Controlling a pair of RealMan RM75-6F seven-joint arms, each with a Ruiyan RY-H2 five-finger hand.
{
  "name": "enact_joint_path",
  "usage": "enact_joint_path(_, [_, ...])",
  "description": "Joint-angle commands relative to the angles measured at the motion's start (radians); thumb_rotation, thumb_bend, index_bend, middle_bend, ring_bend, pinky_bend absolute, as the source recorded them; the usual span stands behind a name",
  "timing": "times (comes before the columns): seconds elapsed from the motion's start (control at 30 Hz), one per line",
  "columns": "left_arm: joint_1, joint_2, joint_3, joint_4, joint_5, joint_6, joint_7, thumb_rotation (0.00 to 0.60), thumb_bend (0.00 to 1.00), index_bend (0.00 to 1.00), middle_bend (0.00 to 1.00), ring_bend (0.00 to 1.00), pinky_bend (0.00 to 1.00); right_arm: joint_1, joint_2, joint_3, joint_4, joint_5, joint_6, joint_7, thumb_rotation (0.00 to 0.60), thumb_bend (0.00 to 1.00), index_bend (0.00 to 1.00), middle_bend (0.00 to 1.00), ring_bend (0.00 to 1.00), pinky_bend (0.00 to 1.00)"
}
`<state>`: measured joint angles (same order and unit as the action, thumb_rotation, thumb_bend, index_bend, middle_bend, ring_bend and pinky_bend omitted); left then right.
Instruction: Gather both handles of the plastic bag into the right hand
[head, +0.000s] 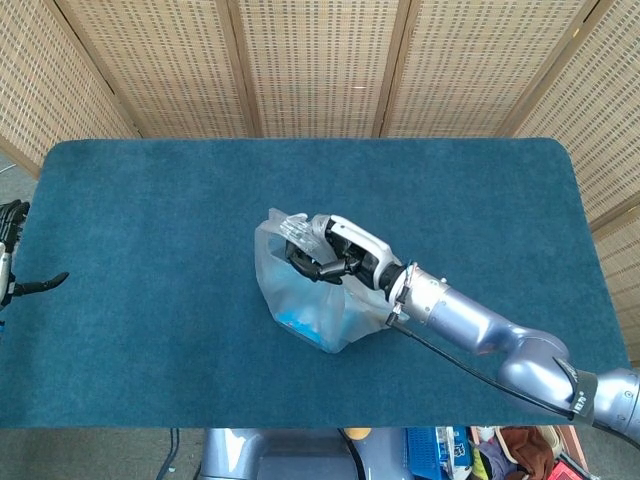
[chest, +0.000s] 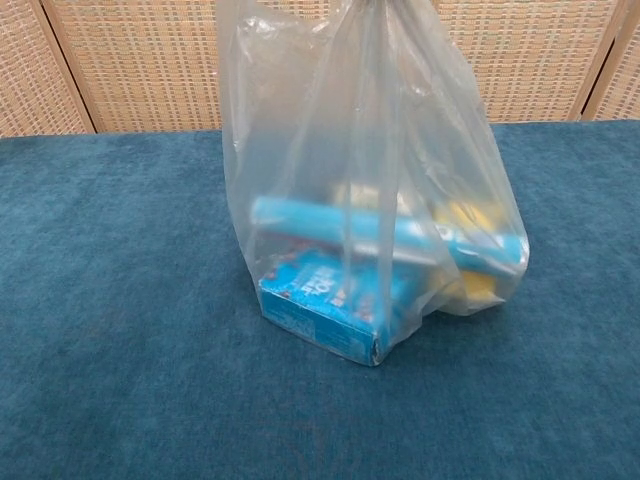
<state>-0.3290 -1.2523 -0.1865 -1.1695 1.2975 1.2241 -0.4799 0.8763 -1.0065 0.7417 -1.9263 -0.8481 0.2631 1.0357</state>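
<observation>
head view: the right robot hand (head: 325, 252) sits over the top of the clear plastic bag (head: 310, 300), which stands near the middle of the blue counter (head: 150, 200), a little toward the front edge. its dark fingers (head: 305, 264) are curled in on gathered film at the bag's mouth, so it grips the handles (head: 293, 230); whether both loops are fully inside the grip i cannot tell. the left robot hand (head: 25, 285) shows its dark fingers and a thumb reaching over the counter's left edge, and i cannot tell whether it is open or closed.

chest view: the bag's film is drawn up taut to a bunch at the top edge of the frame, while a blue box (chest: 325, 310) and a blue tube (chest: 380, 235) weigh its base on the counter. the bag's long axis runs upright, mouth pointing up.

to do this step well, i judge the hand should keep a firm curl and lift straight up, so neither loop slips out and the load stays centred.
</observation>
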Motion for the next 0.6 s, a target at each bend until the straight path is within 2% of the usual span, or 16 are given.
enact_joint_path(0.03, [0.001,0.009,0.002,-0.016,-0.002,-0.005,0.024,0.6,0.04,0.0,0.0,0.0,0.0,0.006,0.03,0.012,-0.015,0.021,0.027,-0.021,0.6,1.0,0.77,0.82,0.71,0.9])
enact_joint_path(0.27, [0.006,0.035,-0.001,-0.069,-0.01,-0.012,0.054,0.6,0.04,0.0,0.0,0.0,0.0,0.032,0.126,0.035,-0.052,0.115,0.093,-0.059,0.6,1.0,0.77,0.82,0.71,0.9])
enact_joint_path(0.6, [0.007,0.043,-0.003,-0.079,-0.003,-0.014,0.044,0.6,0.04,0.0,0.0,0.0,0.0,0.091,0.251,0.059,-0.081,0.265,0.144,-0.094,0.6,1.0,0.77,0.82,0.71,0.9])
